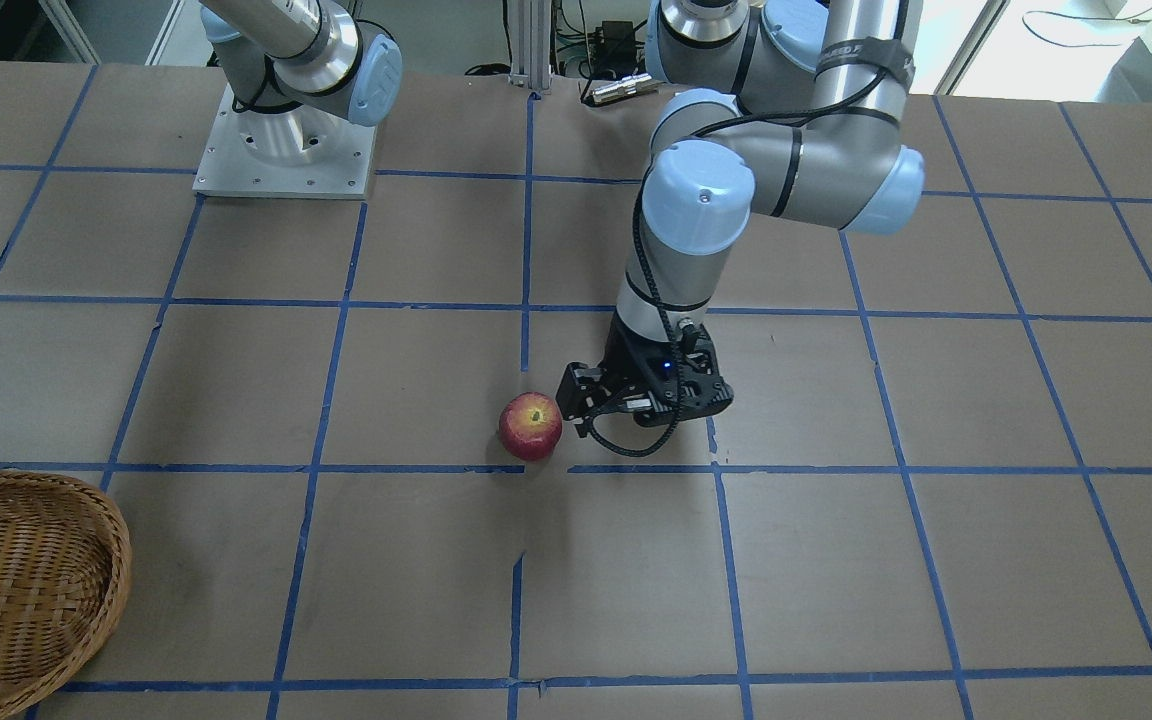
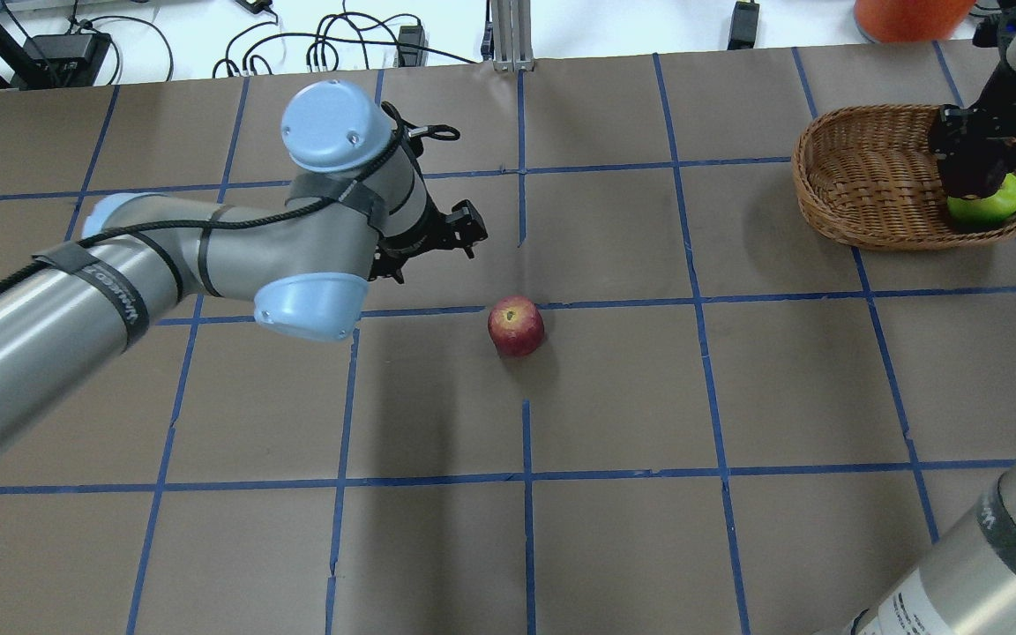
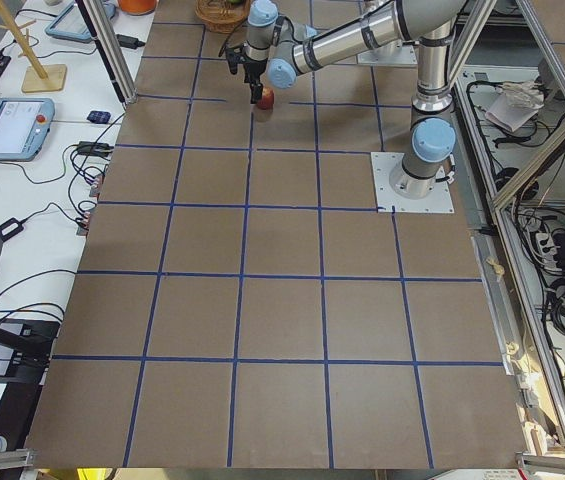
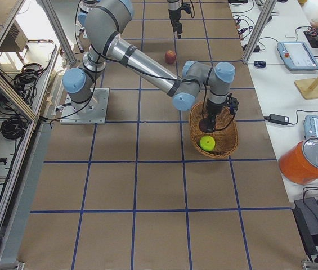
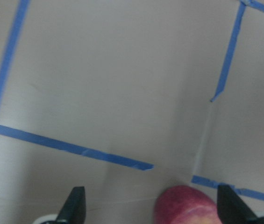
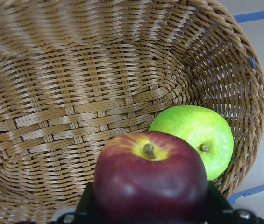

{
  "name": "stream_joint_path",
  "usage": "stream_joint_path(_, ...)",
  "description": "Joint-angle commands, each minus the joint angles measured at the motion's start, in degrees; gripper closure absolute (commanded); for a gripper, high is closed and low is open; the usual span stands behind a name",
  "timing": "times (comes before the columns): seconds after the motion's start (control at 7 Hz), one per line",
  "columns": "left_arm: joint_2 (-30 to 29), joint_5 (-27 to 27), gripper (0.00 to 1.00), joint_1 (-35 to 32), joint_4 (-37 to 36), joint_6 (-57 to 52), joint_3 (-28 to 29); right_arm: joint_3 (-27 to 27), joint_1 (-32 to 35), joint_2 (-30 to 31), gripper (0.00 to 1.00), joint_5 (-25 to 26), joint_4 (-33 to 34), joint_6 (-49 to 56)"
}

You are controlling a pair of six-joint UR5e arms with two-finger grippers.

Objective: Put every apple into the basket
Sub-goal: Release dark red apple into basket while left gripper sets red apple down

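Note:
A red apple [image 2: 516,326] with yellowish flecks sits on the table's middle. My left gripper [image 2: 464,231] hangs just beyond it, open and empty. In the left wrist view the apple [image 5: 188,207] lies low between the open fingers [image 5: 75,205]. The wicker basket [image 2: 834,203] stands at the far right with the yellow-green apple [image 2: 993,207] inside. My right gripper [image 2: 971,176] is over the basket, shut on the dark maroon apple [image 6: 150,182], held just above the green apple [image 6: 197,137] and the basket's weave [image 6: 75,93].
An orange container [image 2: 909,18] stands beyond the basket, off the table. An aluminium post [image 2: 508,35] rises at the far middle edge. The right arm's base plate [image 1: 286,150] is bolted to the table. Blue tape marks a grid on the brown surface.

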State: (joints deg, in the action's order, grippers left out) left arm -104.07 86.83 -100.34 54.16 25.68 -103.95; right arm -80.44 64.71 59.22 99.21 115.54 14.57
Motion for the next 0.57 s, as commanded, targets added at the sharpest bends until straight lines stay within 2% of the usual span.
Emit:
stream_joint_path(0.0,8.32,0.79,0.00,5.93,18.98,-11.48,4.70,0.11,0.41,0.37,0.00,0.63,-0.31,-0.24)
stream_joint_path(0.14,10.97,3.23,0.00,6.12,27.15,-14.40,8.81,0.20,0.50,0.55,0.00,0.46,-0.49,-0.24)
stream_joint_path(0.29,12.39,5.35,0.00,5.69,38.71,-14.60,14.77,0.29,0.76,1.33,0.00,0.20,-1.10,-0.24)
stream_joint_path(0.43,12.58,5.54,0.00,5.77,44.92,-14.60,19.01,0.03,2.59,3.69,0.00,-0.06,-4.33,-0.33)
